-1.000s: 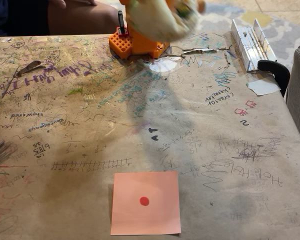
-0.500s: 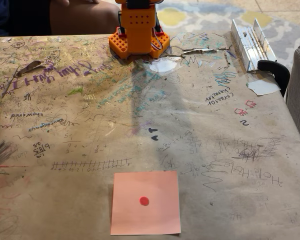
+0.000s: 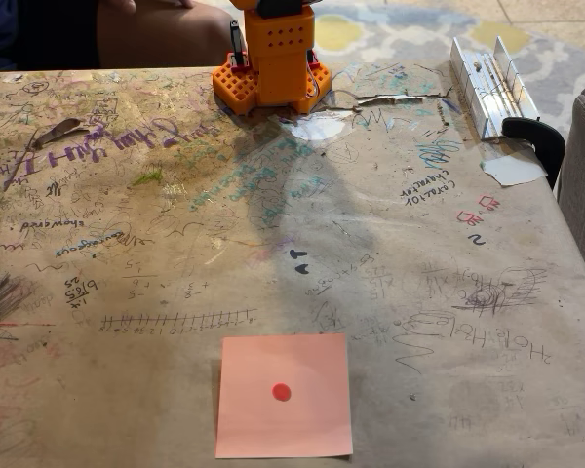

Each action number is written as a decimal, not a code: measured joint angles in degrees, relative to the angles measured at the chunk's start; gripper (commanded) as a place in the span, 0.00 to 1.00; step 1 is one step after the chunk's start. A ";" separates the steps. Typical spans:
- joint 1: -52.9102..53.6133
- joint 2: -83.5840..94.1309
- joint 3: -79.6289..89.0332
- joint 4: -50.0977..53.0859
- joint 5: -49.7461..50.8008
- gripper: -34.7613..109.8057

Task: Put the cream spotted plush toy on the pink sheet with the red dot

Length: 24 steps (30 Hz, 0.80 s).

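I cannot tell how my jaws stand, since my arm rises out of the top of the fixed view above its base. What I can see of myself is the orange base [image 3: 271, 73], bolted at the far edge of the table [image 3: 127, 390] a little left of the middle, with the orange lower arm segment [image 3: 279, 44] standing upright on it and a black part just to its left.

A broad shadow falls from the base across the middle of the table toward the near edge.

The pink sheet with the red dot [image 3: 317, 429] lies flat at the near edge, slightly left of centre, square to the table, its red dot in the middle and nothing resting on it. The cream spotted plush toy is not on it.

The table is covered in brown paper thick with scribbles and handwriting. Just in front of my base lies a white paper scrap [image 3: 319, 128]. Toward the far right corner sits a metal rail [image 3: 487, 83], a black clamp [image 3: 538, 136] at the right edge beside it, and another white scrap [image 3: 513, 170] just below.

Beyond the far left edge a person's bare leg rests behind the table.
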 measured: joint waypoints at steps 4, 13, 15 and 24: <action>2.20 0.09 3.25 -2.81 -0.44 0.24; 12.92 -32.08 19.95 -37.79 -2.90 0.45; 14.15 -48.16 11.43 -39.29 -3.96 0.47; 11.95 -44.82 17.05 -38.06 -16.88 0.46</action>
